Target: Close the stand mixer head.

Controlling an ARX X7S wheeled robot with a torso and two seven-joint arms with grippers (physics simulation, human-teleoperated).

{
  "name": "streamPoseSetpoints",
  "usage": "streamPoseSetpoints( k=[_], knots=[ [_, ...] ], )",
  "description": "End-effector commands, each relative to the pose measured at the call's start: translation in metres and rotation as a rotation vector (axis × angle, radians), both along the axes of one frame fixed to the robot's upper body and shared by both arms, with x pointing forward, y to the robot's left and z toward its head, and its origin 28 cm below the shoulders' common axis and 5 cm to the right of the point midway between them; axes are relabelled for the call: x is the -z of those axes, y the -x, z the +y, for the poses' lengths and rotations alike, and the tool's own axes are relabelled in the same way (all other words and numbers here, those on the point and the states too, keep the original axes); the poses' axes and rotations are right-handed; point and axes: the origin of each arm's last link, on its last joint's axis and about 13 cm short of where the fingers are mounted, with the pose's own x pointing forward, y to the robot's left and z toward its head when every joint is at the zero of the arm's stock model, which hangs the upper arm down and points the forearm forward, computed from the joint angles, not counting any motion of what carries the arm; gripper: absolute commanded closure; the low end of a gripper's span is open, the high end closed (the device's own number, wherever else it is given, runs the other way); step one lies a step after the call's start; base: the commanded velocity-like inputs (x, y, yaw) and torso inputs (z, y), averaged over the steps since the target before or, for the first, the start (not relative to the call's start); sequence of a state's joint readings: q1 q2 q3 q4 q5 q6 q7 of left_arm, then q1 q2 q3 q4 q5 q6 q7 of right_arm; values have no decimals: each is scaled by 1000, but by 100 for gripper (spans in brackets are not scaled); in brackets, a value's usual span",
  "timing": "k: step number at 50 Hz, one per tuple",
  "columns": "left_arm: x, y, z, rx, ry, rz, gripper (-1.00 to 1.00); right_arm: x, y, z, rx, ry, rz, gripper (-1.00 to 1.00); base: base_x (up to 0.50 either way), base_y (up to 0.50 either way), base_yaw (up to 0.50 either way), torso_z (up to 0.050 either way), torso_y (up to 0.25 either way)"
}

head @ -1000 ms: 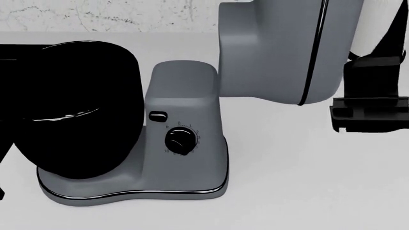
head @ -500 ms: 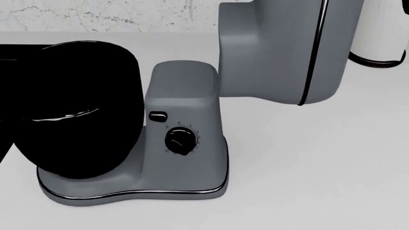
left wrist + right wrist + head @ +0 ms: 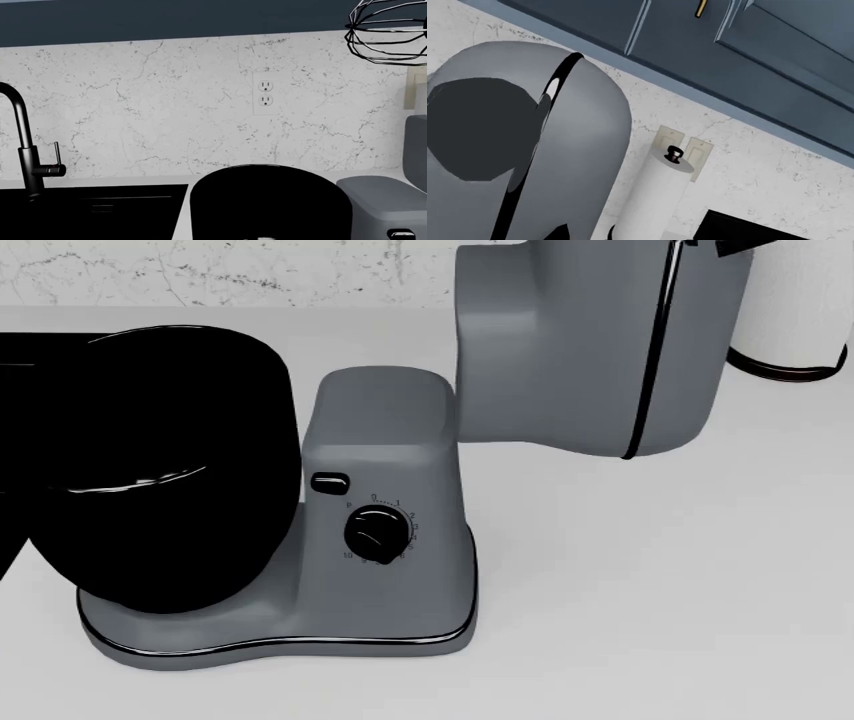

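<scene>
The stand mixer head (image 3: 574, 350) is a large rounded grey block with a thin dark seam, tilted up and back above the grey column (image 3: 380, 440). The glossy black bowl (image 3: 147, 460) sits on the base at the left. In the right wrist view the head (image 3: 527, 150) fills the near side, with my right gripper (image 3: 586, 234) close against it; only two dark fingertips show, apart. A sliver of that gripper (image 3: 734, 248) shows by the head's top in the head view. My left gripper's fingers cannot be made out against the black bowl (image 3: 267, 205).
A wire whisk (image 3: 390, 32) hangs from the raised head. A white paper towel roll (image 3: 794, 310) stands behind the mixer at the right. A black faucet (image 3: 23, 145) and dark sink (image 3: 93, 210) lie to the left. Blue cabinets (image 3: 747, 60) hang overhead.
My right gripper rose from beside the head's lower right, left the head view, and now shows only at the top edge by the head's top. The mixer head has not moved.
</scene>
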State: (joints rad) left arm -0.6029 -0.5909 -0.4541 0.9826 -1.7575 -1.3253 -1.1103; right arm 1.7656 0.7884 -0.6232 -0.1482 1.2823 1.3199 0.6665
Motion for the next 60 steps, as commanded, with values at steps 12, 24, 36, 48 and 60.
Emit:
streamPoseSetpoints(
  k=[12,24,36,48,60],
  knots=[
    [-2,-2,2,-10,36,-16,-100,6,-26,39,-294,-74,115,-100,4,0,3,0,0],
    [-2,-1,4,-22,33,-18,-100,32,-50,63,-375,-29,255,-100,7,0,4,0,0],
    [-8,6,12,-50,55,-47,-100,68,-83,96,-428,-44,404,-100,4,0,3,0,0],
    [-10,9,15,-63,61,-57,-100,98,-88,122,-524,-56,538,-100,2,0,0,0,0],
    [-11,11,20,-77,75,-67,-100,126,-95,140,-546,56,689,-100,7,2,4,0,0]
  ],
)
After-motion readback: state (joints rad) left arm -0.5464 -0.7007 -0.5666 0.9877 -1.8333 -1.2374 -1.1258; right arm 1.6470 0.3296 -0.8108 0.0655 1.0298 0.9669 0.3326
